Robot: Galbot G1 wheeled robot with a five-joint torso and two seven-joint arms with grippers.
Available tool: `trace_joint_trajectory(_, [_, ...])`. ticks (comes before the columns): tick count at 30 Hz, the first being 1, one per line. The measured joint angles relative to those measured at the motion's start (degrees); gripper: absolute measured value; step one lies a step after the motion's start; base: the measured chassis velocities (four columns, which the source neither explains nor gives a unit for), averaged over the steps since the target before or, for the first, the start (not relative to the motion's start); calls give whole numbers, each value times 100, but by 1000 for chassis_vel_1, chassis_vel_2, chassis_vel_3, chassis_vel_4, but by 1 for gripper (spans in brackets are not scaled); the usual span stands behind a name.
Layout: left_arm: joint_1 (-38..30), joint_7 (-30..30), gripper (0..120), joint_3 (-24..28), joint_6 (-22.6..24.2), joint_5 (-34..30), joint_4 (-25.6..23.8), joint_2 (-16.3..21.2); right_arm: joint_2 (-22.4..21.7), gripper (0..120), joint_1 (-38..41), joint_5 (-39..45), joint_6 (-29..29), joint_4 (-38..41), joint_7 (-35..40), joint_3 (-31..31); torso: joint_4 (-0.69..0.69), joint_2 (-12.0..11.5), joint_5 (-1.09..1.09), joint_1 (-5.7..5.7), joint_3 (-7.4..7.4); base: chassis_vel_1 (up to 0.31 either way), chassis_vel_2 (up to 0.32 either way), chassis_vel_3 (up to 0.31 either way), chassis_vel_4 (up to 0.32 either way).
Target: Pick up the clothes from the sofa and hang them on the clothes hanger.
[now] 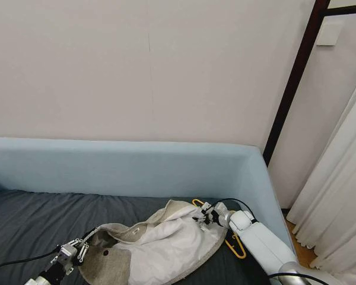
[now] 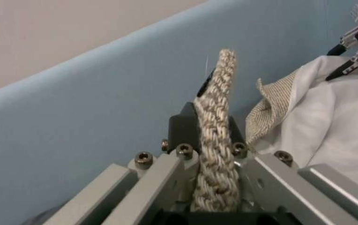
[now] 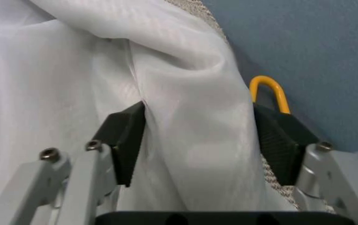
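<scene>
Noted on the left gripper (image 1: 78, 245): flat-sided linkage bars (image 2: 146, 186) of bare silver-grey metal, pinned with dull steel socket-head screws (image 2: 143, 158), and black finger pads (image 2: 184, 125) at the tips. A thin black cable (image 1: 21, 260) trails from the wrist end of that arm. The right gripper (image 1: 203, 216) is of the same build, with grey links, hex-socket screws (image 3: 49, 153) and black wedge-shaped pads (image 3: 278, 143) whose faces are finely textured. The right arm (image 1: 262, 238) has a smooth white casing in rounded segments, with a bulbous joint near the wrist. A slim black wire (image 1: 234, 200) loops over that wrist.
</scene>
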Motion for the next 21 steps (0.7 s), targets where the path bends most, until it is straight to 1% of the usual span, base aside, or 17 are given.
trace_joint_trajectory(3, [-16,-7,0,16,-1,0,2,-2,-9,51,-24,65,15,30,72,-15,0,0,1,0,0,0,0,0,0])
trace_joint_trajectory(4, [-18,-8,0,19,-2,0,2,1,-17,44,-36,93,24,50,115,-21,0,0,1,0,0,0,0,0,0])
trace_joint_trajectory(6, [-16,-15,0,19,-5,-1,1,11,-32,36,-55,139,43,81,164,-25,0,0,0,0,0,0,0,0,0])
trace_joint_trajectory(7, [-16,-15,0,19,-5,-1,1,11,-32,36,-55,139,43,81,164,-25,0,0,0,0,0,0,0,0,0])
trace_joint_trajectory(10, [-1,-41,0,3,-20,-5,-3,35,-83,22,-79,263,71,196,169,-26,0,0,0,0,0,0,0,0,0])
trace_joint_trajectory(11, [-1,-41,0,3,-20,-5,-3,35,-83,22,-79,263,71,196,169,-26,0,0,0,0,0,0,0,0,0])
trace_joint_trajectory(14, [-5,-96,0,-10,-22,-12,-19,59,-248,8,-174,484,57,553,151,-87,1,0,1,0,0,0,0,0,0])
trace_joint_trajectory(16, [-8,-106,0,-11,-22,-12,-22,60,-295,6,-201,534,51,638,141,-109,1,0,1,0,0,0,0,0,0])
trace_joint_trajectory(17, [-19,-140,0,-12,-22,-18,-32,60,-422,0,-295,682,31,888,126,-158,0,0,0,0,0,0,0,0,0])
trace_joint_trajectory(20, [-33,-236,0,-13,-13,-57,-83,64,-742,0,-536,1138,-126,1596,193,-214,-1,0,2,0,0,0,0,0,0])
trace_joint_trajectory(21, [-33,-236,0,-13,-13,-57,-83,64,-742,0,-536,1138,-126,1596,193,-214,-1,0,2,0,0,0,0,0,0])
